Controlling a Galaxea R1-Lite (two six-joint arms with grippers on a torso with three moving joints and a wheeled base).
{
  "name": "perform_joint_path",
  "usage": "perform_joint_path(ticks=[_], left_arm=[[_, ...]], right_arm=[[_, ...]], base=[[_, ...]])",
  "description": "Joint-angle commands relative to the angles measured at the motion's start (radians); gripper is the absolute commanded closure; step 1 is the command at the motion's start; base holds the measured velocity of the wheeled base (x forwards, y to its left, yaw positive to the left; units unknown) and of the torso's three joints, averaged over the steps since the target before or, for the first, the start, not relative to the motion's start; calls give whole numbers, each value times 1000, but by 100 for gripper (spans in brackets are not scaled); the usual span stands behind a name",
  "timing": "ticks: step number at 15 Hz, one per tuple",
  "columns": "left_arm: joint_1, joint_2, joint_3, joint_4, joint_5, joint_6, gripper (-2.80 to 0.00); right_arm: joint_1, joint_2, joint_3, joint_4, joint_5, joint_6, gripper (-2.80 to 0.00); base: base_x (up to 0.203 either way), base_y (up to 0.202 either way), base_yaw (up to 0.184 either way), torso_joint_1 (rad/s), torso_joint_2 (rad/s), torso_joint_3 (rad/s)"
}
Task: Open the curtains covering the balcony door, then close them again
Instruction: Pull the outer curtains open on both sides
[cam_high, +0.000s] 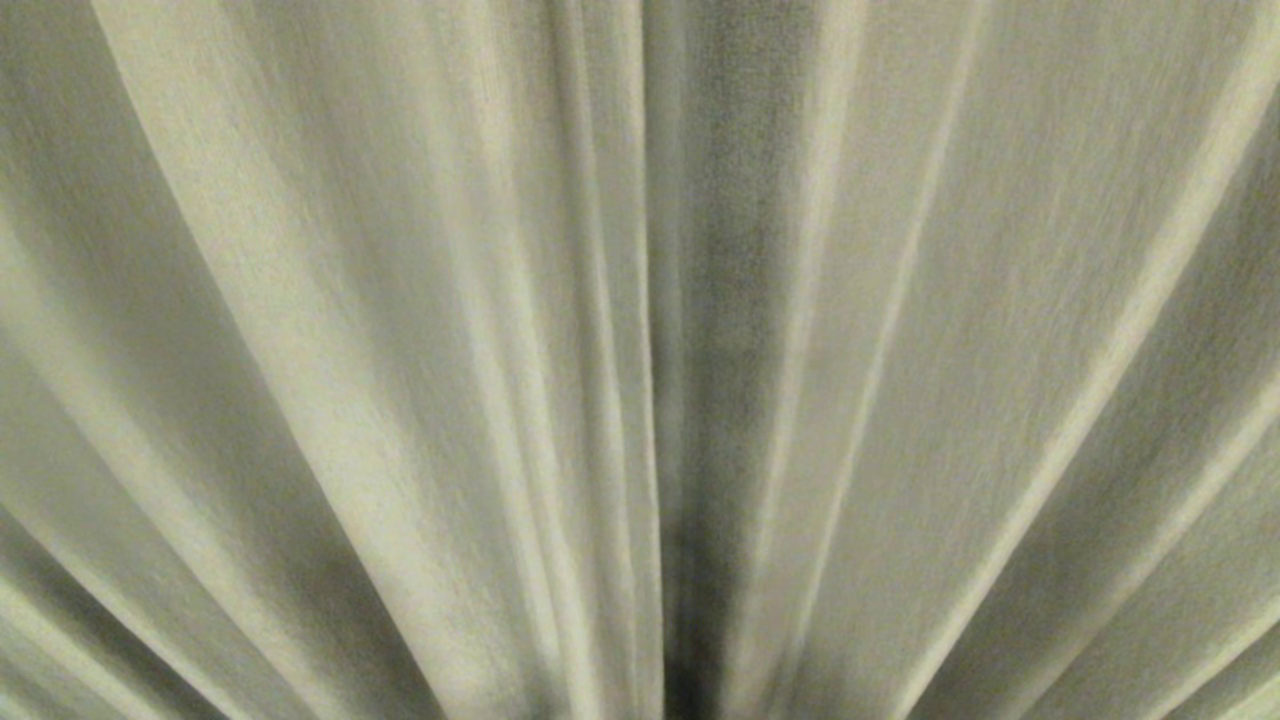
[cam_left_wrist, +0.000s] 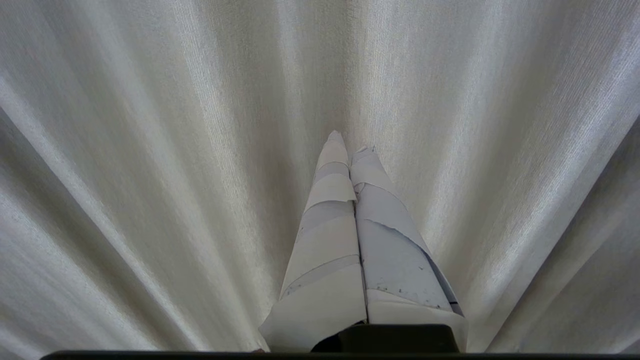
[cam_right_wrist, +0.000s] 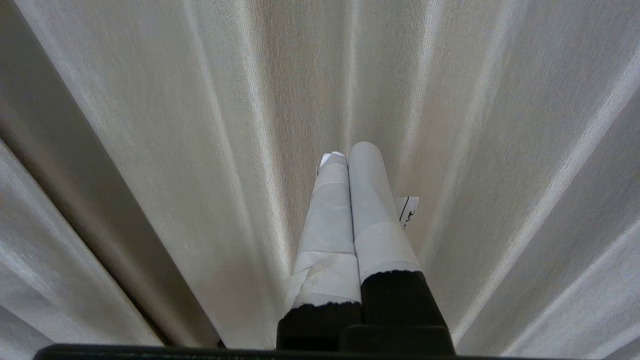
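- Plainly, in the head view the curtains (cam_high: 400, 350) fill everything, hanging close before the robot in long soft pleats; a dark vertical line at centre looks like the seam (cam_high: 690, 400) where the two panels meet. Neither arm shows, and the balcony door is hidden behind the cloth.
- Count from this view: two panels, I judge, one on the left of the seam and one on the right; no door pane or frame can be counted.
- Left wrist view: the left claw (cam_left_wrist: 348, 141) points at the curtain fabric (cam_left_wrist: 150, 150), its two tape-wrapped fingers (cam_left_wrist: 330, 215) pressed together and holding nothing. The tips are near the cloth; I cannot tell whether they touch it.
- Right wrist view: the right claw (cam_right_wrist: 350, 152) likewise faces the pleated cloth (cam_right_wrist: 175, 150), two taped fingers (cam_right_wrist: 327, 215) closed flat against each other, empty. A small paper tag (cam_right_wrist: 407, 210) sticks out beside one finger.
- Doing the step well, as I judge it: opening has not begun, so each claw should spread first, then pinch a panel's inner edge beside the seam, gathering several pleats so the sheer cloth does not slip.
- Draw the left panel left and the right panel right, level and steady, to avoid tugging down on the rail.
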Motion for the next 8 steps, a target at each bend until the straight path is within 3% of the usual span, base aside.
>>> perform_joint_path(ticks=[1, 8], left_arm=[[0, 0, 0, 0, 0, 0, 0], [0, 0, 0, 0, 0, 9, 0]], right_arm=[[0, 2, 0, 0, 0, 0, 0], [0, 2, 0, 0, 0, 0, 0]], base=[[0, 0, 0, 0, 0, 0], [0, 0, 0, 0, 0, 0]])
